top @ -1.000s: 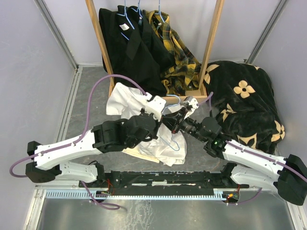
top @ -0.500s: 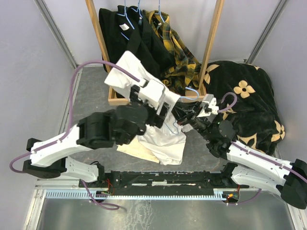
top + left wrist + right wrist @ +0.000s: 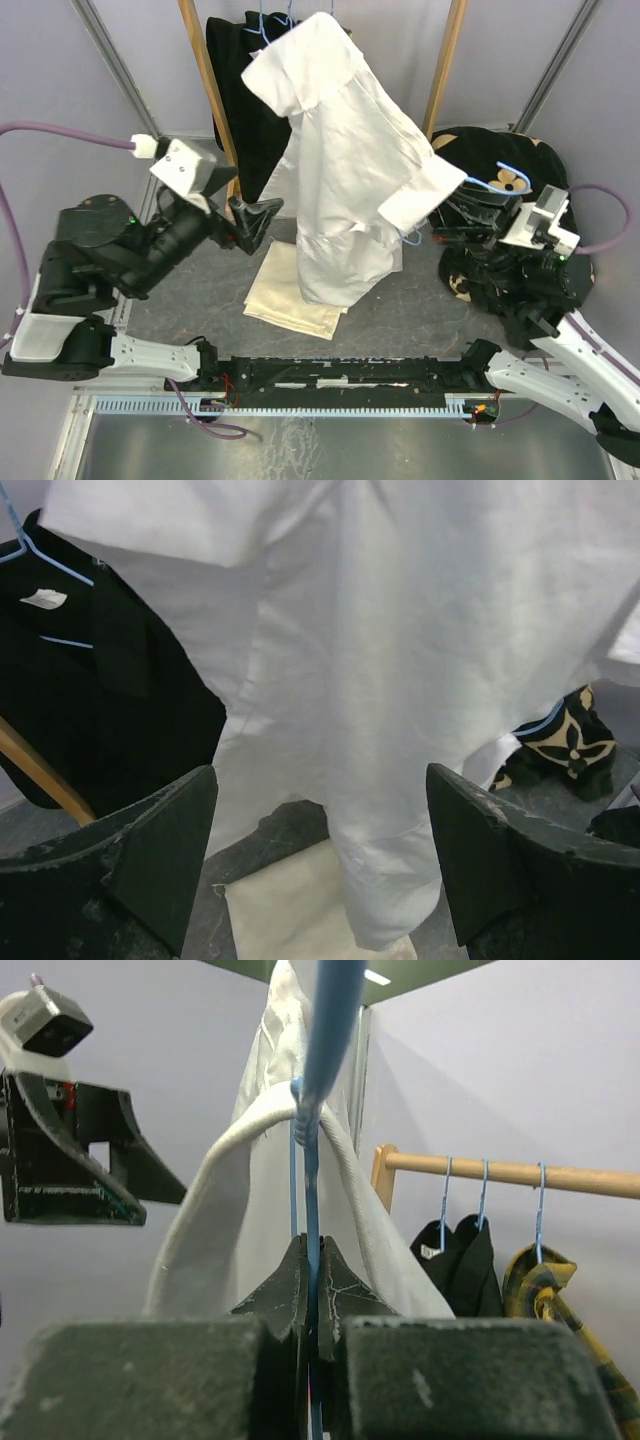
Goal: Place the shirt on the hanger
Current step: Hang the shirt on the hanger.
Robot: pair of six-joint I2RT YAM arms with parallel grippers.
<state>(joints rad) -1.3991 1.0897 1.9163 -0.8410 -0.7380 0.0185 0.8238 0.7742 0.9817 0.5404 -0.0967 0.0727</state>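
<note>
The white shirt [image 3: 345, 170] hangs in the air in front of the rack, draped over the light-blue hanger [image 3: 492, 178], whose wire sticks out at the shirt's right side. My right gripper [image 3: 312, 1260] is shut on the hanger [image 3: 325, 1040] wire, and the shirt [image 3: 250, 1160] collar wraps round it just above the fingertips. My left gripper [image 3: 262, 222] stands open to the left of the shirt, clear of it. In the left wrist view the shirt [image 3: 400, 650] hangs ahead of the spread fingers [image 3: 160, 850], and nothing sits between them.
A cream folded cloth [image 3: 285, 295] lies on the table under the shirt. Behind stands a wooden rack [image 3: 205, 80] with black garments [image 3: 235, 90] on blue hangers; a plaid one [image 3: 560, 1330] hangs beside them. A black flowered blanket [image 3: 460, 145] lies at the right.
The shirt has risen from the table and now hangs from the hanger. My left gripper opened, let go of it and drew back to the left. The right arm swung right and up.
</note>
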